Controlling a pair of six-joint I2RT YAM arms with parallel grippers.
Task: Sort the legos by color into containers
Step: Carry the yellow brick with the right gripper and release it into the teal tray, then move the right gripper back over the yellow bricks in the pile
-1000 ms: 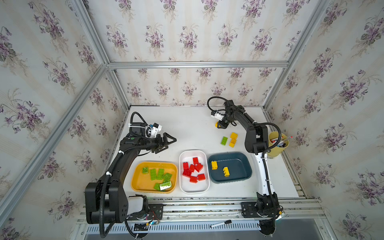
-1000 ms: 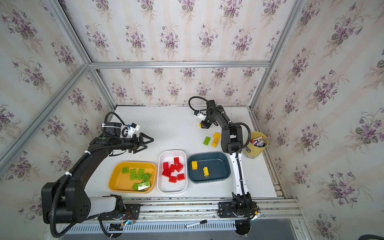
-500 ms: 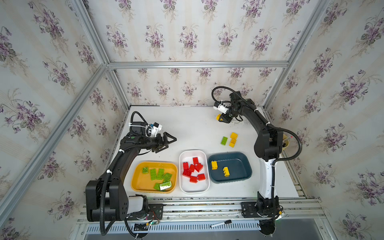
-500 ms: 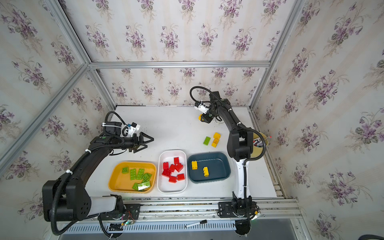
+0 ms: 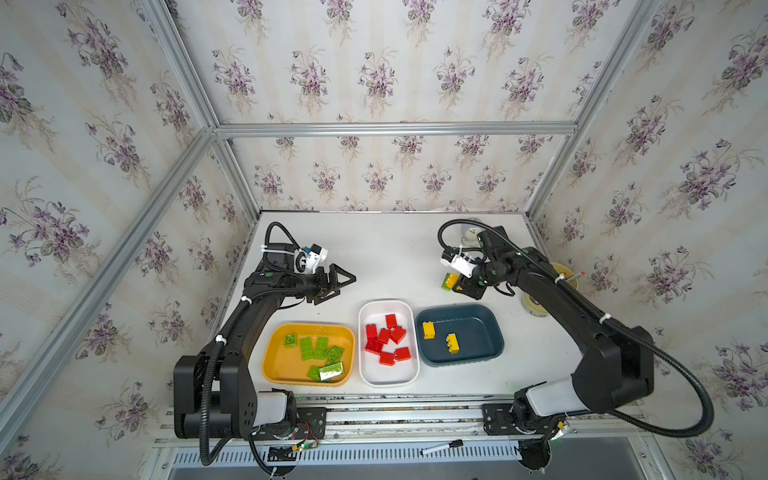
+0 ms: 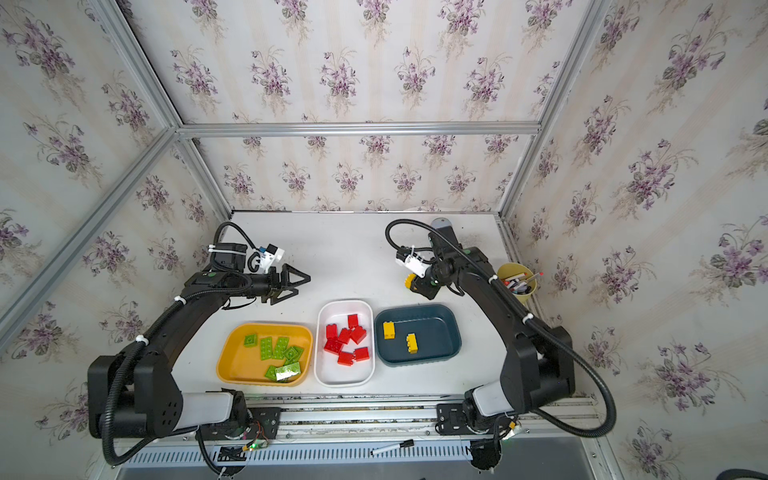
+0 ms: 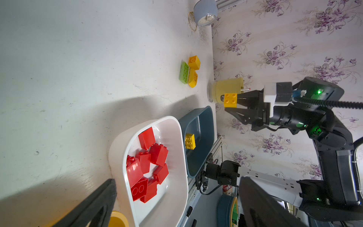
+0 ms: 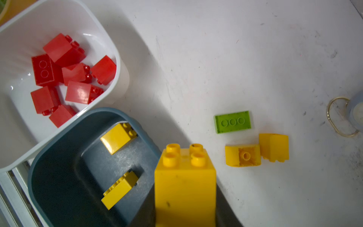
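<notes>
Tool on right (image 7: 238, 100) pinching yellow brick (image 7: 230, 100), raised off surface (image 5: 395, 257) at 12 o'clock of teal tray (image 5: 496, 332), two yellow bricks (image 5: 429, 330) lying inside. Left tool (image 5: 343, 284) spread wide at 11 o'clock of white tray (image 5: 365, 311). Green brick (image 8: 232, 121) and yellow pair (image 8: 243, 155) loose on surface.

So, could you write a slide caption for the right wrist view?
Yellow brick in the jaws near the teal tray; a green brick and two yellow bricks lie on the table.
</notes>
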